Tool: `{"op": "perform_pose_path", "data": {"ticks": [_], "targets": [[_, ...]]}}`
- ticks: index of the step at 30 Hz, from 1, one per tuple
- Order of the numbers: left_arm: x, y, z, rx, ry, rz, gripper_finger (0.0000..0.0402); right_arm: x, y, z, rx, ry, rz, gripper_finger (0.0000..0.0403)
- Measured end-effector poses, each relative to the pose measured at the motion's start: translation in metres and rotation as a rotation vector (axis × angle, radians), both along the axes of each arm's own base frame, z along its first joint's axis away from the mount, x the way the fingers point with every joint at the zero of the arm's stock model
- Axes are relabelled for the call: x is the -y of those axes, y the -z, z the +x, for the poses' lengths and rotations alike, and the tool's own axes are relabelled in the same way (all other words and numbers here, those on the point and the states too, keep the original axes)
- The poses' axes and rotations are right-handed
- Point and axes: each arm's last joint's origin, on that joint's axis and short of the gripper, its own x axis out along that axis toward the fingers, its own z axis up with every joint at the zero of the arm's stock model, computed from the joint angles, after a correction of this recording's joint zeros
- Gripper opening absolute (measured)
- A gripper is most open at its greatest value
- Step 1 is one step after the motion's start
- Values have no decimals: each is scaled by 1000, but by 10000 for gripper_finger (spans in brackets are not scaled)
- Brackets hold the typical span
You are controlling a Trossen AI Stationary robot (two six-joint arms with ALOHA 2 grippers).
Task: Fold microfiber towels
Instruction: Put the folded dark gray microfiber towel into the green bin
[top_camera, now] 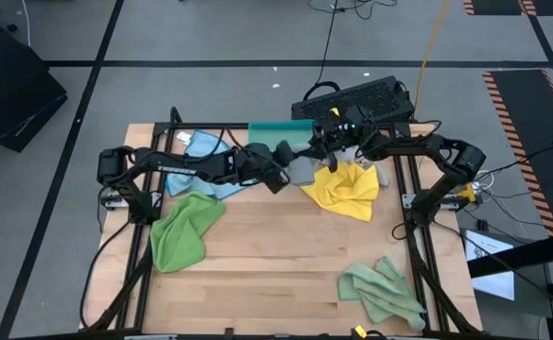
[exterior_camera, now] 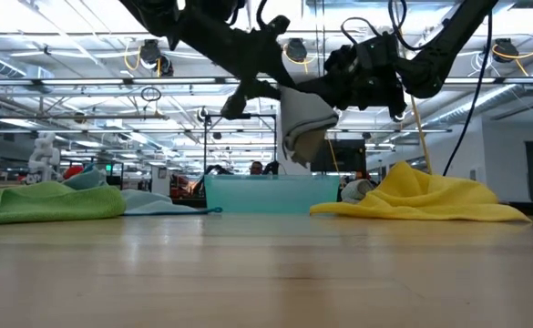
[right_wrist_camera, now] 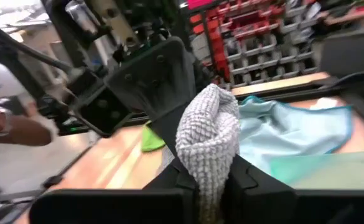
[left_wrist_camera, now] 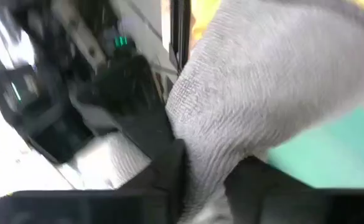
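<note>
My right gripper [right_wrist_camera: 210, 180] is clamped on a grey towel [right_wrist_camera: 210, 140], whose bunched end stands up between my two fingers [right_wrist_camera: 169, 177] in that wrist view. My left gripper [left_wrist_camera: 203, 180] meets the same grey towel [left_wrist_camera: 275, 93] from the other side; the cloth runs down between its fingers, with the jaws parted a little around it. Whether they pinch it I cannot tell.

From table height the grey towel [exterior_camera: 304, 123] hangs clear of the tabletop [exterior_camera: 266, 273], its long axis roughly vertical, folded end down, above the teal tray [exterior_camera: 271, 193]. From above, both my arms meet over the far middle of the tabletop [top_camera: 276, 255], the grey towel [top_camera: 302, 170] between them.

Nearest the front edge a green towel [top_camera: 382, 288] lies crumpled at the right. Farther back, another green towel [top_camera: 183, 227] lies at the left, with the light blue towel [top_camera: 200, 161] beyond it under my left arm. The yellow towel [top_camera: 344, 189] lies heaped just right of the held cloth, under my right arm. The teal tray [top_camera: 281, 126] sits at the far edge, largely covered by my grippers.

The tabletop is pale wood planking in a black frame. Beyond it lie a grey floor with dark lines, a black perforated case [top_camera: 356, 97] and cables. At table height a hall with ceiling lights shows behind; my right wrist view shows red shelving [right_wrist_camera: 250, 31] and a person's forearm [right_wrist_camera: 17, 127] at the side.
</note>
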Motion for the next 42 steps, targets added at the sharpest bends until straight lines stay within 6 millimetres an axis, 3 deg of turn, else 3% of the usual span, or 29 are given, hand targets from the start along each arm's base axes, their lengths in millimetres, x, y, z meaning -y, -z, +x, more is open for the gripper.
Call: {"op": "perform_pose_path", "data": {"ticks": [4, 8, 16, 20, 26, 31, 35, 39, 42], "targets": [[-4, -1, -2, 115, -201, -158, 185, 4, -1, -1, 9, 84, -68, 6], [-11, 0, -6, 259, -459, -303, 230, 6, -6, -4, 28, 147, -120, 12], [-50, 5, -31, 455, -775, -748, 224, 8, -13, -6, 37, 279, -197, 14], [-73, -3, -48, 482, -757, -1125, 202, 4, -13, -3, 35, 284, -183, 14], [-91, -14, -60, 379, -523, -1601, 183, -2, -18, 3, 69, 346, -194, 15], [-90, -14, -60, 332, -482, -1650, 211, -8, -17, 8, 69, 410, -218, 15], [-84, -14, -57, 343, -496, -1624, 274, -20, -9, 9, 79, 514, -226, 15], [-81, -15, -53, 470, -605, -1505, 339, -37, -9, 10, 173, 521, -247, 15], [-81, -18, -51, 489, -568, -1519, 368, -43, -11, 10, 223, 529, -239, 15]]}}
